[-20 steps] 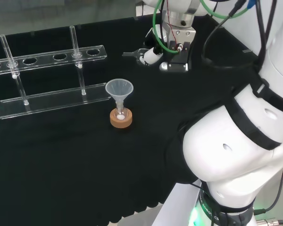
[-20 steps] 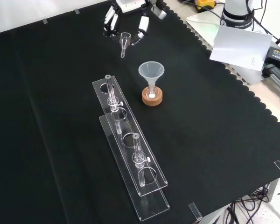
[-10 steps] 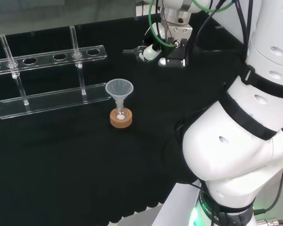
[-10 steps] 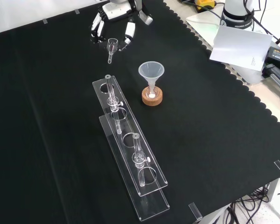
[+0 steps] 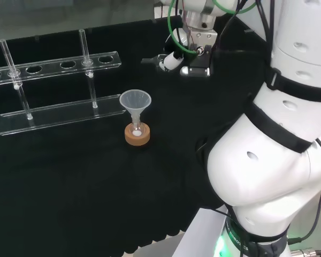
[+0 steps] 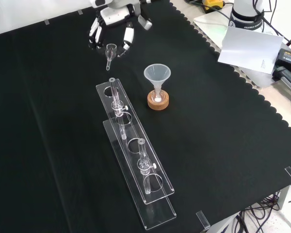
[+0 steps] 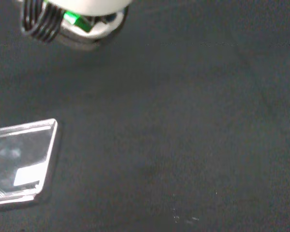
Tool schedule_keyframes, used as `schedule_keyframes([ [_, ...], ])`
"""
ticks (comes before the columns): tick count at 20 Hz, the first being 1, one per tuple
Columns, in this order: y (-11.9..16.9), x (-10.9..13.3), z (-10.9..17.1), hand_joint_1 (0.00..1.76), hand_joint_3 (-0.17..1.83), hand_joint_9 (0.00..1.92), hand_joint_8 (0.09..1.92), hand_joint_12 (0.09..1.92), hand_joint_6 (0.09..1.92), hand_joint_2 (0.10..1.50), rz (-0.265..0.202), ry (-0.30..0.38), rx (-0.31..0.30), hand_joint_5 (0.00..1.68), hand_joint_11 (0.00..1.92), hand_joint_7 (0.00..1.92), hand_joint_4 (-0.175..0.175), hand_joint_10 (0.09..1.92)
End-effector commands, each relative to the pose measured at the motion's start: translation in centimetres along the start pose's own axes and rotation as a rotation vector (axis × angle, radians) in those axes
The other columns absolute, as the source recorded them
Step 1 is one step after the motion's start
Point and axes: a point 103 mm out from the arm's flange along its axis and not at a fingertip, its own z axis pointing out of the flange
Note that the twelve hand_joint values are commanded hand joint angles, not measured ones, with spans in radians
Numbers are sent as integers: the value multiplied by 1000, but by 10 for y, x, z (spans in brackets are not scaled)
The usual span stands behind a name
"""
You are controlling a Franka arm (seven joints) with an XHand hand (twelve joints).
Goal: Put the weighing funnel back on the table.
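The robot hand (image 6: pixel 114 17) has carried the weighing funnel (image 6: pixel 110 50) leftward in the front view, away from the big funnel (image 6: pixel 157 74). It now holds the piece pinched between curled fingers and thumb, stem hanging down, well clear of the counter (image 6: pixel 223 126) near the rack (image 6: pixel 155 187). The piece looks like thin clear glass or plastic, so I judge it light, stiff, slippery and easily chipped, best held at the wide bowl rather than the slender stem. I count one weighing funnel, one big funnel, one small flask (image 6: pixel 157 97), one cork ring (image 6: pixel 158 103), one rack and two test tubes (image 6: pixel 117 99).
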Motion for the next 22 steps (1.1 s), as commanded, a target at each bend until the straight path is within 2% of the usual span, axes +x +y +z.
schedule_keyframes([
  [1, 32, 5, 39, 1122, 592, 871, 639, 1095, 650, 692, -13, -1, 50, 1270, 712, 577, 175, 372],
  [22, 58, 9, 90, 1121, 590, 871, 640, 1089, 652, 694, -42, -38, 130, 1269, 711, 575, 175, 370],
])
